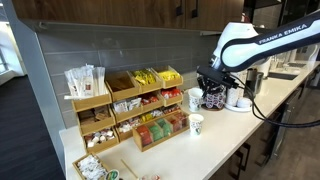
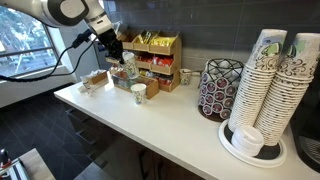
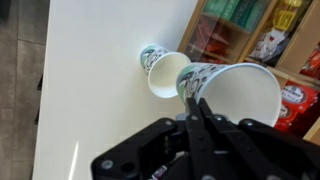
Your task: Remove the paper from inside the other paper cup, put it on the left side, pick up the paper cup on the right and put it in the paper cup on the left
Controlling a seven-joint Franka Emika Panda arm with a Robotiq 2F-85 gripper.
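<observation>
A paper cup [image 3: 240, 95] is being pinched at its rim by the closed gripper [image 3: 196, 101], probably so its body is left free for nesting. It's being held tilted, in the wrist view just right of the other cup [image 3: 165, 72], which is being left upright on the counter [image 3: 100, 80], near the snack racks [image 1: 130, 105]. The paper can't be made out.

My arm [image 1: 262, 42] reads FRANKA EMIKA in dark letters. The paper cup [image 3: 240, 92] print is too blurred to read.
</observation>
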